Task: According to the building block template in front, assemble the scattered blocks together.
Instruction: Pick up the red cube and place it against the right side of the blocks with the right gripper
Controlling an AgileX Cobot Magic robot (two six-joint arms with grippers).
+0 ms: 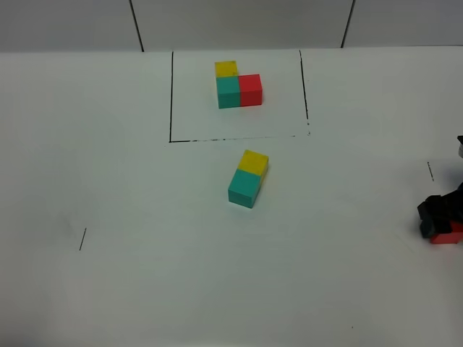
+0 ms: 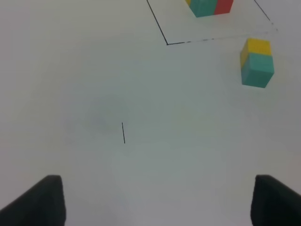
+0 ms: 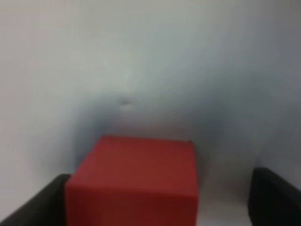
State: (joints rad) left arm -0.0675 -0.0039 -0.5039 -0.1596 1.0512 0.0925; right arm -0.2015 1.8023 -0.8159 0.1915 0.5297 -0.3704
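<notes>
White table [image 1: 145,275], framed template [image 1: 239,90], grey wall [image 1: 239,22]

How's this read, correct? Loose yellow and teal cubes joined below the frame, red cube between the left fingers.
No. The red cube sits between the right fingers, not the left; the right wrist view shows it. The yellow cube and teal cube are joined below the frame, as stated.
</notes>
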